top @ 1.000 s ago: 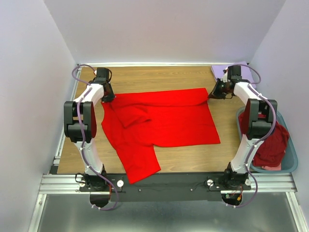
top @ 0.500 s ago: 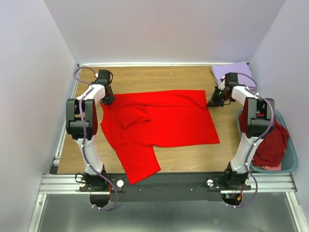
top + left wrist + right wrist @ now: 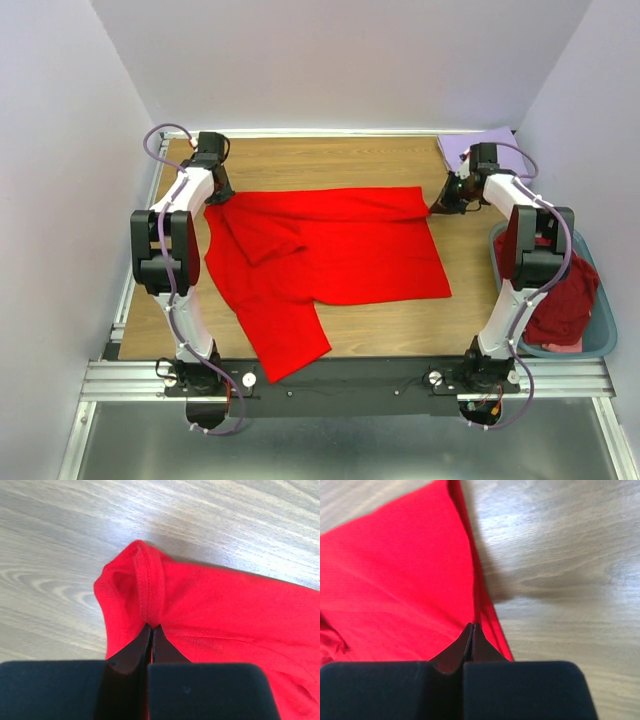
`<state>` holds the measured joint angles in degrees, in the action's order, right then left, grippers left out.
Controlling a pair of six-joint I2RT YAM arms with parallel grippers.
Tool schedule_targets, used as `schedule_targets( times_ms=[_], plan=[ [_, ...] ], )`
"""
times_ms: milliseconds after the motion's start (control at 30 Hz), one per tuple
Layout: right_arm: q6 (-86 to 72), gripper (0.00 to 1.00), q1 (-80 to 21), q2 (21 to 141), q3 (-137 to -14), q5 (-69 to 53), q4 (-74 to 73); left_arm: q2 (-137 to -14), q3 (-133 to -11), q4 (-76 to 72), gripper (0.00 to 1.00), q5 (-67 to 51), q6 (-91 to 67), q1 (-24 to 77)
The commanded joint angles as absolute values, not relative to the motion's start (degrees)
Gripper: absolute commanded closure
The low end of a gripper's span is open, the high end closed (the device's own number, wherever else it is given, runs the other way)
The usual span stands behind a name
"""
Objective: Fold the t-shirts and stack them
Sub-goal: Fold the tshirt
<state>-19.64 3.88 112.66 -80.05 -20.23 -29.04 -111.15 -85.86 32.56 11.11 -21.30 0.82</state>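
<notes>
Red cloth fills the middle of the scene: the red t-shirt (image 3: 330, 250) lies spread on the table (image 3: 350, 160), to the left of the basket (image 3: 603, 345) and apart from it, one sleeve trailing towards the arm bases on the side away from the basket. The left gripper (image 3: 222, 195) is clamped on a rolled hem at the shirt's far corner, the one farthest from the basket; its wrist view shows the tips pressed together with stitched cloth between them. The right gripper (image 3: 440, 205) pinches the far corner nearest the basket in the same way. Holding both far corners likely keeps that edge taut, so it can be carried over as one straight fold. Maroon t-shirts (image 3: 565, 300) wait heaped inside the basket, and a lavender t-shirt (image 3: 500, 140) lies flat just beyond it.
</notes>
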Motion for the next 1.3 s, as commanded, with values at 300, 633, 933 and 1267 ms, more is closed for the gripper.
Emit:
schedule_targets(
  times_ms=[300, 633, 933, 1267],
  plan=[
    [-19.25, 0.99, 4.39, 112.84, -79.37, -21.88, -31.11, -114.07, -86.66, 32.7, 0.93, 15.82, -20.21, 0.44],
    [-18.54, 0.99, 4.39, 116.36, -78.31, -19.34, -30.5, -117.33, -85.78, 31.12, 0.93, 16.26, -20.48, 0.44],
    [-18.28, 0.99, 4.31, 115.93, -79.36, -17.84, -30.15, -117.07, -83.76, 29.71, 0.93, 15.38, -20.48, 0.44],
    [-17.67, 0.99, 3.52, 114.35, -79.36, -16.35, -30.15, -113.91, -82.97, 27.86, 0.92, 15.82, -21.27, 0.44]
  ],
)
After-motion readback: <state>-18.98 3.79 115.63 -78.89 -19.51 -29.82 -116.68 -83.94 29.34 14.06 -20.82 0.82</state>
